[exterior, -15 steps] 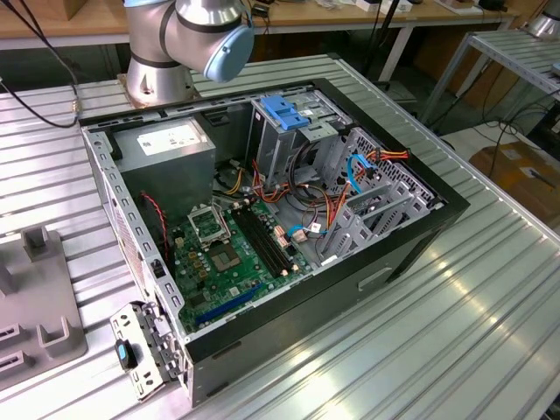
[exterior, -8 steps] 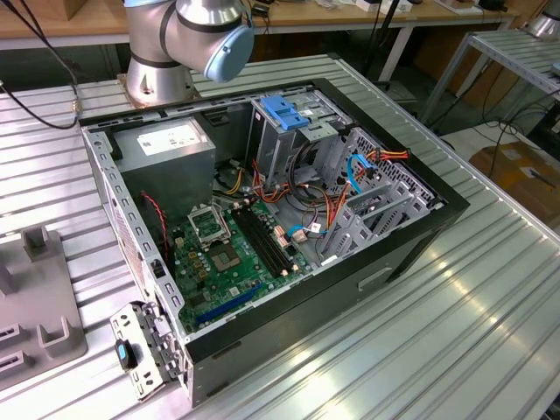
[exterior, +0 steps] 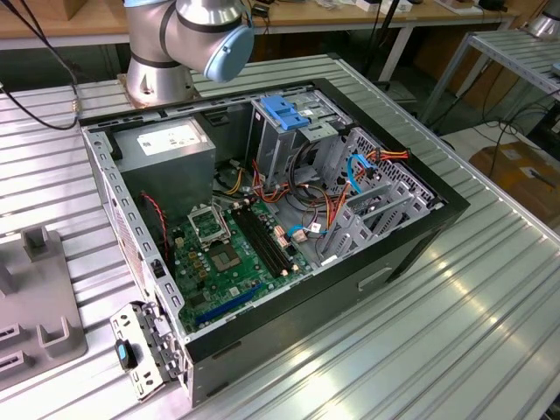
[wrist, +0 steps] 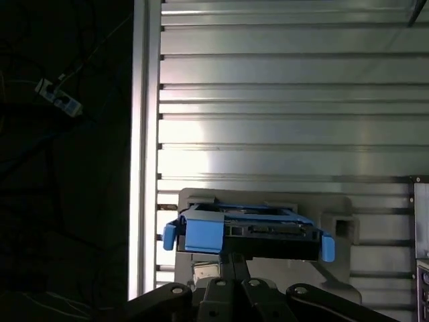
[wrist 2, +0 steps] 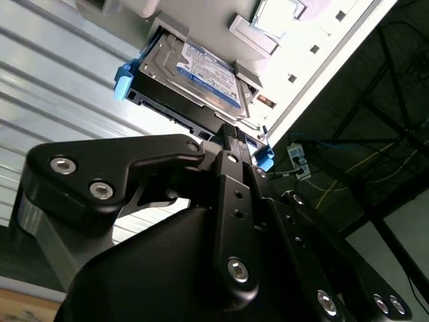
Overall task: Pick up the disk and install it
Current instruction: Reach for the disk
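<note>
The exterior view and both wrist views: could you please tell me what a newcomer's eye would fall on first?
In the exterior view, the open computer case lying on the ribbed metal table dominates, its green motherboard exposed. In both wrist views, the silver disk in its bright blue carrier stands out against a grey holder near the table's edge, with the black gripper right beside it.

Robotics lab or workshop. A robot arm [exterior: 188,35] is standing bolted to a ribbed aluminium table [exterior: 472,297]. An opened computer case [exterior: 411,236] is lying on it, its circuit board [exterior: 223,254] showing. A grey fixture tray [exterior: 35,306] is sitting alongside. A wooden bench [exterior: 332,19], hanging cables [exterior: 378,39] and a cardboard box [exterior: 521,175] are crowding the background.
</note>
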Controlling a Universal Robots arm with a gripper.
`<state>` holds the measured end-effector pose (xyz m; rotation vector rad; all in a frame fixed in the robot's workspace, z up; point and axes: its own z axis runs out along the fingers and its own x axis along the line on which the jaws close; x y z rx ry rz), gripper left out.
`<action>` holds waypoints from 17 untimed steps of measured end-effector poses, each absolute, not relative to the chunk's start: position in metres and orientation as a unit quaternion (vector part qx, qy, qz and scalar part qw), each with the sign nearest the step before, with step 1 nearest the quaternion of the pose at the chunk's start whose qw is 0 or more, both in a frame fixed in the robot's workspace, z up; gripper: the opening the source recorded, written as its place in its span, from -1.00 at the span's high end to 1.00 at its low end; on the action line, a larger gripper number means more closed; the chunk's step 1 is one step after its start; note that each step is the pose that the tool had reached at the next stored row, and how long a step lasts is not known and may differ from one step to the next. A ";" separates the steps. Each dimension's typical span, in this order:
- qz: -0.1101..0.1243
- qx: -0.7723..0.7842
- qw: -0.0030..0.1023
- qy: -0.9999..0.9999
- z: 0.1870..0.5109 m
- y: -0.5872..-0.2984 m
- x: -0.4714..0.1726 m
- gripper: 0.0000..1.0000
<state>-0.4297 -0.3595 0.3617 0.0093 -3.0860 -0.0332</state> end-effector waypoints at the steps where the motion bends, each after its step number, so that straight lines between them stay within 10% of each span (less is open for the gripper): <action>1: -0.011 0.003 0.027 -1.000 0.362 -0.360 -0.430 0.79; 17: -0.011 0.003 0.010 -1.000 0.357 -0.358 -0.431 0.79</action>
